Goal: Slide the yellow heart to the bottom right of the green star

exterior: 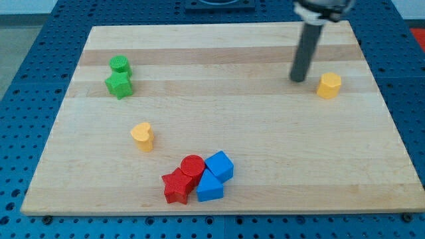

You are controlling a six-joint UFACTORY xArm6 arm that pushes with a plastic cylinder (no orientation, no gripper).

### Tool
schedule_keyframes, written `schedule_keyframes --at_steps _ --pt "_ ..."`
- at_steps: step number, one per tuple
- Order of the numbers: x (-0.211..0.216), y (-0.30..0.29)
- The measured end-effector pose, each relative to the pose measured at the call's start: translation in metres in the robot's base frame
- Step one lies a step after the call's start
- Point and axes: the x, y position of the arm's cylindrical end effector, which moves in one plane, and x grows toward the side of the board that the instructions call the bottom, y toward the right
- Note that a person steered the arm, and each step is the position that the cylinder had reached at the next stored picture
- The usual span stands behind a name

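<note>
The yellow heart lies left of the board's middle, below and to the right of the green star. A green round block touches the star from above. My tip is down on the board at the upper right, far from the heart and the star. It stands just left of a yellow hexagonal block, with a small gap between them.
A cluster sits near the bottom edge: a red star, a red cylinder, a blue cube and a blue triangular block, all touching. The wooden board lies on a blue perforated table.
</note>
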Motion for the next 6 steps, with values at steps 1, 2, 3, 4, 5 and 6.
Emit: schedule_keyframes --at_steps 1,2,3,4,5,6 --pt "0.013 -0.071" --pt "0.030 -0.143" --pt "0.041 -0.175" --pt "0.070 -0.223" --pt "0.077 -0.252" --pt "0.076 -0.280"
